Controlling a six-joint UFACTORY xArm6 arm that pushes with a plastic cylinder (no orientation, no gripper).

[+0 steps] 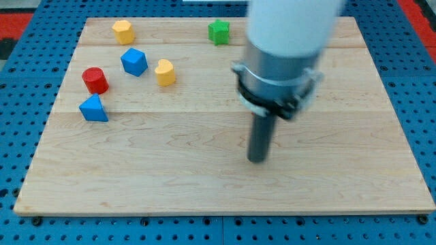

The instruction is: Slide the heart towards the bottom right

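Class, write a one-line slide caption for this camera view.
My tip rests mid-board, well right of the yellow heart, which sits among five other blocks.

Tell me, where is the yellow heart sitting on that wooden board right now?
The yellow heart sits in the board's upper left part, just right of the blue cube and well to the left of my tip, which touches no block.

A pale wooden board [204, 184] lies on a blue perforated base [20, 102], red showing at the top corners.
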